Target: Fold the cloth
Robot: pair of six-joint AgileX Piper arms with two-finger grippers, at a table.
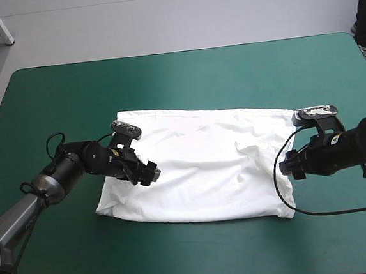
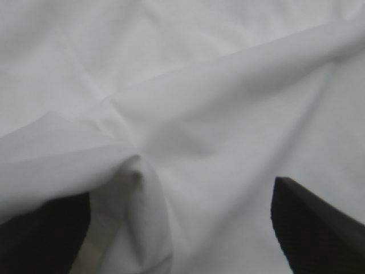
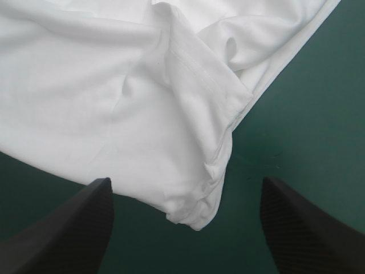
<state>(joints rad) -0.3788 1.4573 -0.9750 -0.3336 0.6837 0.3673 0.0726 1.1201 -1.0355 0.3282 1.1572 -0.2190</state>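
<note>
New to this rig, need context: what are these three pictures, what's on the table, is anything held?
Two robot arms at a teal-green table. The high view looks down from behind them; the other two are cameras on each wrist, looking along its black fingers. A white T-shirt lies there as a rough rectangle. The left gripper is open over the shirt's left part; the right gripper is open at its right edge, a corner well below the fingers. Nothing is held.

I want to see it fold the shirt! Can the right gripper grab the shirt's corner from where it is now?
No, it must first come down to the corner. The right gripper is open, and a corner of the T-shirt lies below its gap, bunched on the teal-green cover, with nothing in the way.
</note>
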